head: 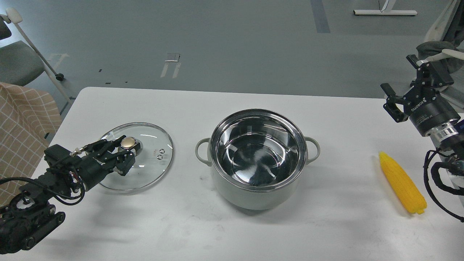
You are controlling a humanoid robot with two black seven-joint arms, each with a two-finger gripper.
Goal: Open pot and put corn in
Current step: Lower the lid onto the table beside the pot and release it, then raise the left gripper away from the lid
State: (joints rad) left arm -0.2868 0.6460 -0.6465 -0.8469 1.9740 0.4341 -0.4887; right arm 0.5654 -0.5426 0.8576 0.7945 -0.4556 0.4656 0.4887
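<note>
The pot [256,197] stands uncovered at the table's middle, its shiny steel inside empty. Its glass lid [154,159] lies flat on the table to the left. My left gripper [124,149] is low over the lid with its fingers spread on either side of the brass knob [127,142], and I see no firm grip on it. The yellow corn [401,182] lies on the table at the far right, pointing away from me. My right gripper [397,74] is open and empty, held up above and behind the corn.
The white table [232,105] runs from the left edge to the right. A checked cloth [21,119] and a chair [18,61] are off its left side. Cables [440,181] hang by my right arm near the corn.
</note>
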